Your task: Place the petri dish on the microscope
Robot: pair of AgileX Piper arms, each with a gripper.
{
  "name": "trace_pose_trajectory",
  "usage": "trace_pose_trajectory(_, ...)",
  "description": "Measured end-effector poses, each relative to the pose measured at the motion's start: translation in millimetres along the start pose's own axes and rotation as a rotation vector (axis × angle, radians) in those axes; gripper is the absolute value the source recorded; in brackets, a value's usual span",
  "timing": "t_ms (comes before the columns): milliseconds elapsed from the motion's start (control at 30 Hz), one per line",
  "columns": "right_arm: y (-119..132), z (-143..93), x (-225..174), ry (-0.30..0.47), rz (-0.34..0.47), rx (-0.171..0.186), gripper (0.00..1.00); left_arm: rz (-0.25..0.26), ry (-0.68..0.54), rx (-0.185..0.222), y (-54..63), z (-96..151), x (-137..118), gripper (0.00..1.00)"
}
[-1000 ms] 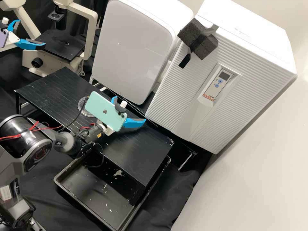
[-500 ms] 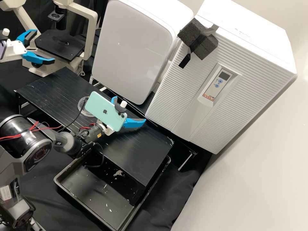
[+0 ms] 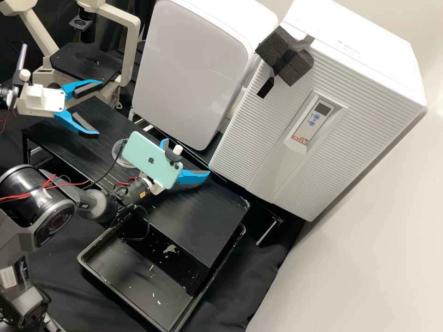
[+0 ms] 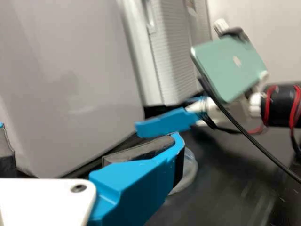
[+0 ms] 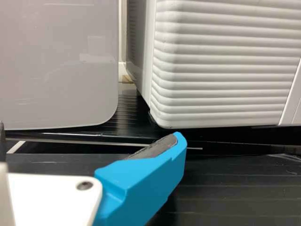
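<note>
Near side, high view: black tray (image 3: 138, 281) with pale flecks and scraps in it, partly under the edge of the raised black worktop (image 3: 207, 216). Right gripper (image 3: 187, 157) is over the worktop, a mint-green phone (image 3: 150, 159) mounted on its arm just behind the fingers. Its two fingers stand wide apart, nothing between them; in the right wrist view one blue finger (image 5: 150, 174) lies well away from the dark pad at the opposite edge. Petri dish (image 3: 118, 157), clear and round, lies on the worktop behind the phone, which covers part of it; the dish is beside the right gripper, not between its fingers. Left gripper (image 3: 99, 108) is farther on, over the end of the worktop by the microscope (image 3: 129, 50), fingers spread wide, nothing held. Dish is near the left gripper's closer fingertip and apart from it, outside the gap; in the left wrist view it shows partly hidden behind that gripper's blue finger (image 4: 141, 188). The other finger points toward the microscope's black stage (image 3: 85, 62); whether it touches cannot be told. Beyond the worktop stand two white appliances, one smooth-fronted (image 3: 189, 69), one ridged (image 3: 258, 133), with a dark foam block (image 3: 295, 67) strapped on the latter.
</note>
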Motion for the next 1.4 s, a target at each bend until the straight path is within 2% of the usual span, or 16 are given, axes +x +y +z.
trace_pose_trajectory(167,0.0,0.0,0.0,0.000,0.000,0.000,1.00,-0.062,-0.025,-0.039,-9.8,2.3,15.2,1.00)
trace_pose_trajectory(267,0.0,0.0,0.0,0.000,0.000,0.000,1.00,-0.100,-0.032,-0.088,-18.1,4.1,24.7,1.00)
trace_pose_trajectory(400,0.0,0.0,0.0,0.000,0.000,0.000,1.00,-0.141,-0.061,-0.129,-27.1,10.4,35.5,1.00)
trace_pose_trajectory(533,0.0,0.0,0.0,0.000,0.000,0.000,1.00,-0.180,-0.084,-0.139,-35.6,16.9,42.7,1.00)
trace_pose_trajectory(1000,0.0,0.0,0.0,0.000,0.000,0.000,1.00,-0.197,-0.081,-0.114,-31.6,17.9,67.7,1.00)
trace_pose_trajectory(1333,0.0,0.0,0.0,0.000,0.000,0.000,1.00,-0.219,-0.080,-0.207,-36.8,16.7,78.0,1.00)
trace_pose_trajectory(1400,0.0,0.0,0.0,0.000,0.000,0.000,1.00,-0.221,-0.081,-0.211,-38.0,16.3,79.6,1.00)
